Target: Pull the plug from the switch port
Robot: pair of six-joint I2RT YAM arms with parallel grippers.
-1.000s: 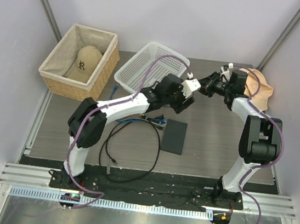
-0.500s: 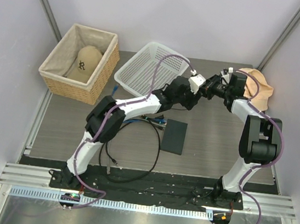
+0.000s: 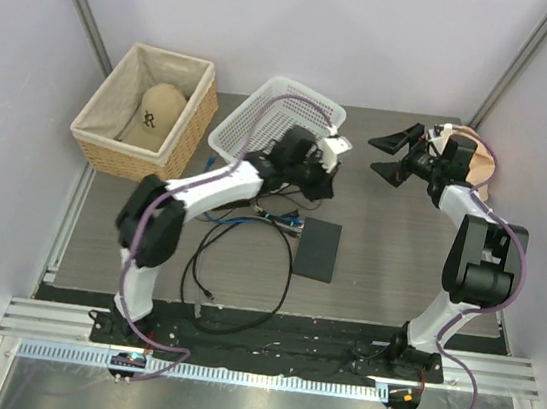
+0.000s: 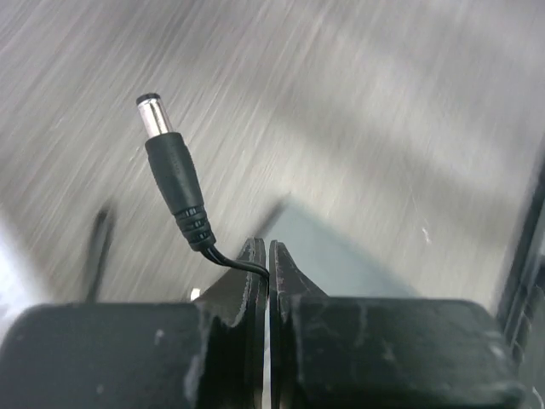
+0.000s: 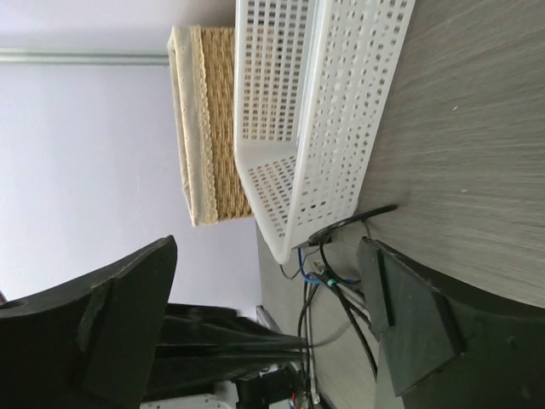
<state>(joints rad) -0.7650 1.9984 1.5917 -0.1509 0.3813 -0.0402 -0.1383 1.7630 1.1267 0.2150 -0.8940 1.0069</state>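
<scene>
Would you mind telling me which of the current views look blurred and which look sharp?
Left wrist: the grey wood-grain tabletop is smeared by motion blur, yet the silver-tipped black barrel plug and the left gripper are crisp. Right wrist: sharp on the white perforated plastic basket; the right gripper is an underlit silhouette. Top external: evenly lit, sharp except for the motion-blurred left arm.

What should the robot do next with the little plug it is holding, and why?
Probably lower the left gripper and let the plug go onto the table. Its metal tip hangs bare in the air, in no socket, with its cord pinched in that shut gripper. The right gripper is open and empty.
</scene>
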